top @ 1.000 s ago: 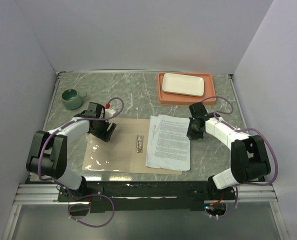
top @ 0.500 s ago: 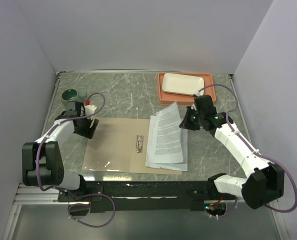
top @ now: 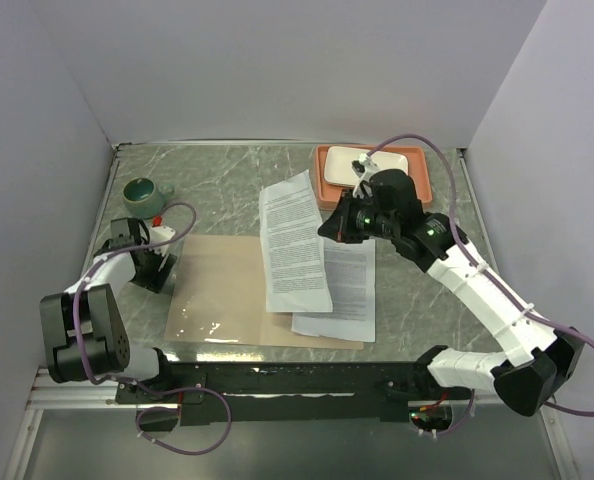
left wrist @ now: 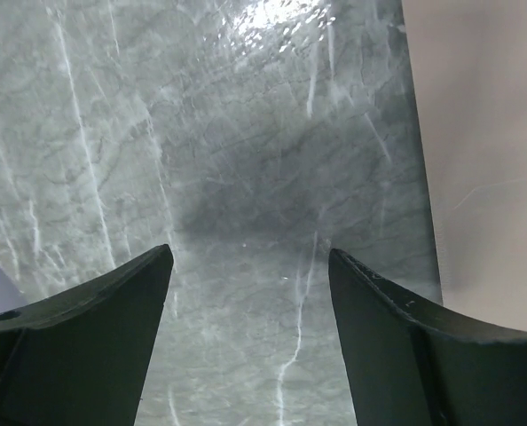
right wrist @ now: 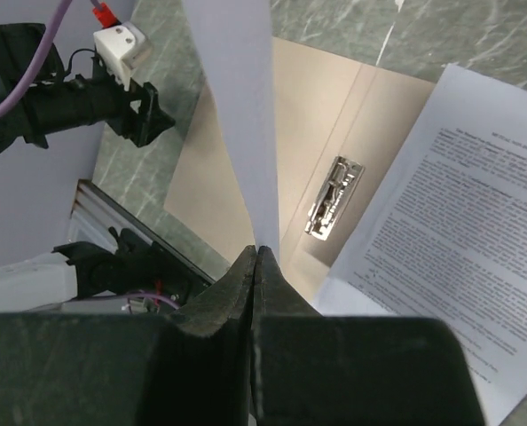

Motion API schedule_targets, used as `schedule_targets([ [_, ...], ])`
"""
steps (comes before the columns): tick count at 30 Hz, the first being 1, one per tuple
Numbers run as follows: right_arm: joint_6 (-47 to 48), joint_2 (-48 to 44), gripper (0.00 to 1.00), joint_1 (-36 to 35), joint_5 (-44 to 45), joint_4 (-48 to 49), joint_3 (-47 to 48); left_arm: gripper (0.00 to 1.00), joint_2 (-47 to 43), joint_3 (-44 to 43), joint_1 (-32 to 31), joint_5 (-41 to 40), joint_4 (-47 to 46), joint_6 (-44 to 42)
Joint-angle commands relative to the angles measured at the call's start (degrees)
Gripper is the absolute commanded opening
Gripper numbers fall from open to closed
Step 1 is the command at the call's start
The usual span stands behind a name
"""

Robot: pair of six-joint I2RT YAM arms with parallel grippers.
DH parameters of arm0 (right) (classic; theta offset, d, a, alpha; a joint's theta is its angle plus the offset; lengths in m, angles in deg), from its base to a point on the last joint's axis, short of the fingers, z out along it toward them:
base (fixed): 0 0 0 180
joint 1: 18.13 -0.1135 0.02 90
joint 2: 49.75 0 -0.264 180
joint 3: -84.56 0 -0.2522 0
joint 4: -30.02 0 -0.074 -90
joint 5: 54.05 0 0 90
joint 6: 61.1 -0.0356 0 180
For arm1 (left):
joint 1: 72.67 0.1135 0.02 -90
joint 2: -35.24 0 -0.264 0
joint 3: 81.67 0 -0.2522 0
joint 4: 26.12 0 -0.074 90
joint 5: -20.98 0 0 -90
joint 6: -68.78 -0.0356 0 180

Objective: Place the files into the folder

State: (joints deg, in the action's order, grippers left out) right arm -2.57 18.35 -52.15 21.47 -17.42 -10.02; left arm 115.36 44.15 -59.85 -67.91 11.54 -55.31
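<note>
Top view: right pincer (top: 331, 228) is clamped on the right edge of one white printed paper sheet (top: 295, 245). The sheet is raised and tilted over the middle of the flat tan cardboard folder (top: 217, 290), which lies open on the grey marble table (top: 227, 180). The edge grip probably lets the sheet swing across and drop flat. The remaining stack of white printed sheets (top: 349, 290) is lower centre-right, on the folder's right part and overhanging its edge. Left pincer (top: 157, 268) sits at frame left, off the folder, likely parked clear. A salmon-orange tray (top: 422, 192) with a white rectangular plate (top: 382, 160) is upper right, a green ceramic mug (top: 142, 196) upper left.

Left wrist: fingers spread, nothing between them, bare table below, folder edge at frame right.

Right wrist: fingers pressed together on the sheet's edge. The silver metal clip (right wrist: 334, 197) is on the folder below, stack at right.

Versus 0.5 s ago: the sheet was only peeling off the stack; now it is over the folder centre and hides the clip in the top view. Left arm has retreated further left.
</note>
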Motion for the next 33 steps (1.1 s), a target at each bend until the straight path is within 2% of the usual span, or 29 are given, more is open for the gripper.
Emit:
schedule_targets([
  [1,-1.1,3.5,0.00,-1.7,-1.4,5.0,-0.9,0.78,-0.8,2.7,0.4,-0.9,-1.2,-5.7],
  [7,-0.7,10.7,0.00,-3.1,-1.2,9.3,-1.2,0.78,-0.8,4.3,-0.5,4.1,3.2,-9.2],
  [16,-0.4,17.5,0.00,-3.2,-1.2,9.7,2.2,0.82,-1.5,6.1,-6.9,9.8,5.7,-12.6],
  [29,1.0,17.2,0.00,-1.6,0.7,9.3,-2.4,0.82,5.5,4.6,-12.5,14.0,7.1,-11.0],
  [33,1.8,16.6,0.00,0.6,0.1,9.5,-4.0,0.82,5.0,3.5,-17.3,15.9,8.6,-9.7],
])
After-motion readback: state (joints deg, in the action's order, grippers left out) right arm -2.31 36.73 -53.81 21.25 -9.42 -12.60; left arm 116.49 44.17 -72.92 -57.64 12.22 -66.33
